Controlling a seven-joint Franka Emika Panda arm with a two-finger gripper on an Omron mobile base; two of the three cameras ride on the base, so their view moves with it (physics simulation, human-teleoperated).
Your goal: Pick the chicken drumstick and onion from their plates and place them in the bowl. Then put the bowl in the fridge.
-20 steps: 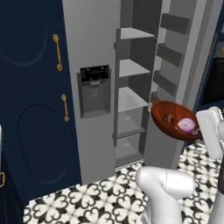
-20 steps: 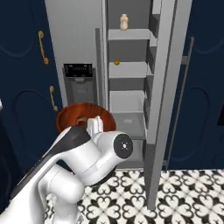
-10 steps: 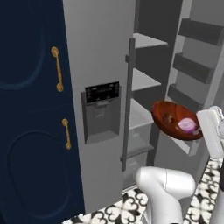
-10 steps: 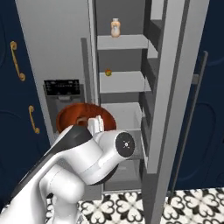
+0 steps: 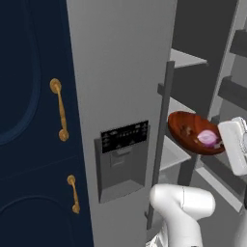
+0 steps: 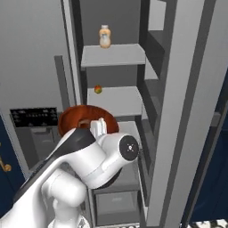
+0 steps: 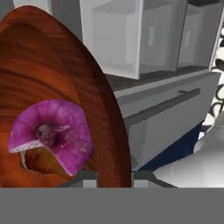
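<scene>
My gripper is shut on the rim of the dark reddish-brown bowl, holding it tilted in the air in front of the open fridge. The purple onion lies in the bowl's hollow. The brown chicken drumstick is partly hidden under it. In the left base view the bowl hangs beside the fridge's bar handle, with the onion near my gripper. In the right base view the bowl peeks out from behind my arm, level with the lower shelves. The plates are out of view.
The fridge's closed door carries a black dispenser panel. A bottle stands on the top shelf and a small fruit on the shelf below. The open door stands at the right. Navy cabinets flank the left.
The whole picture has shifted and grown: the base has driven closer to the fridge. The bowl stays in my gripper with the onion inside.
</scene>
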